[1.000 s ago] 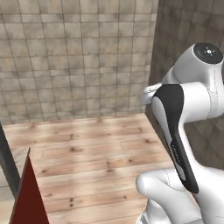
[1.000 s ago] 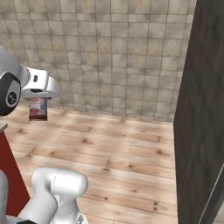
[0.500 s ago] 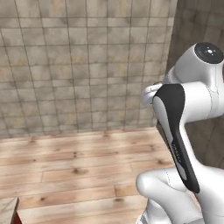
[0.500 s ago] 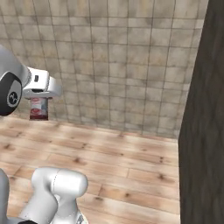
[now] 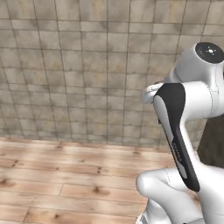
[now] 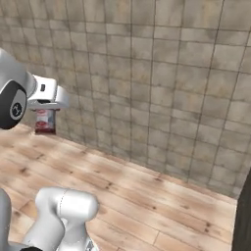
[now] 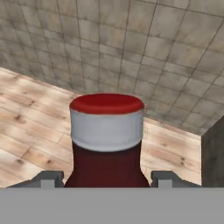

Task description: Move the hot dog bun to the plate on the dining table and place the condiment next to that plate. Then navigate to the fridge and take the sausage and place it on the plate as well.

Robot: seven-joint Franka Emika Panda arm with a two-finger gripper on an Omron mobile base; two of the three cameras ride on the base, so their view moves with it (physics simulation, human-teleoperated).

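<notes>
A wall of grey-brown square tiles (image 5: 78, 74) stood across the back of the scene, and a floor of pale wooden planks (image 6: 157, 196) ran up to its foot. A dark grey block (image 7: 213, 153) rose at the right edge of the hand view, its nature unclear. The white arm (image 5: 183, 131) with its dark joint cover reared up at the right of the left base view. In the right base view the tool (image 6: 45, 115) hung at the left, held well above the floor, closed on the condiment (image 6: 45, 121), whose pale label and dark reddish body hung just under the white hand. The hand view showed the bottle between the two finger tips (image 7: 48, 178), red cap uppermost.
</notes>
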